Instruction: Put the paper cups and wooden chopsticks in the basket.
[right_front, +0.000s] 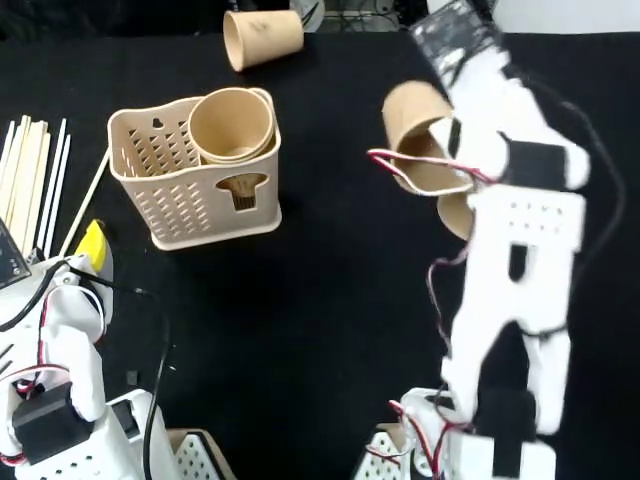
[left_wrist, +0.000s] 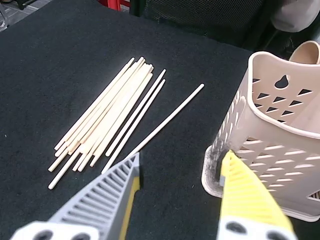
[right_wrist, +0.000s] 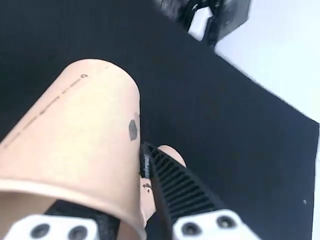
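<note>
The paper cup (right_wrist: 75, 150) clamped in my right gripper (right_wrist: 137, 165) is smooth, matt paper with one dark smudge. My left gripper (left_wrist: 181, 154) has ribbed, matt plastic fingers (left_wrist: 245, 192). The chopsticks (left_wrist: 107, 117) are bare, unvarnished-looking wood. The basket (left_wrist: 265, 62) is smooth perforated plastic, and the table (left_wrist: 50, 60) wears a matt, faintly fuzzy cloth.

Open passage is afforded over bare table (right_front: 330, 270) between the basket (right_front: 185, 210) and the right arm (right_front: 525, 230) with its held cup (right_front: 412, 120). The basket's right half is taken by stacked cups (right_front: 232, 125); its left half is left open.
</note>
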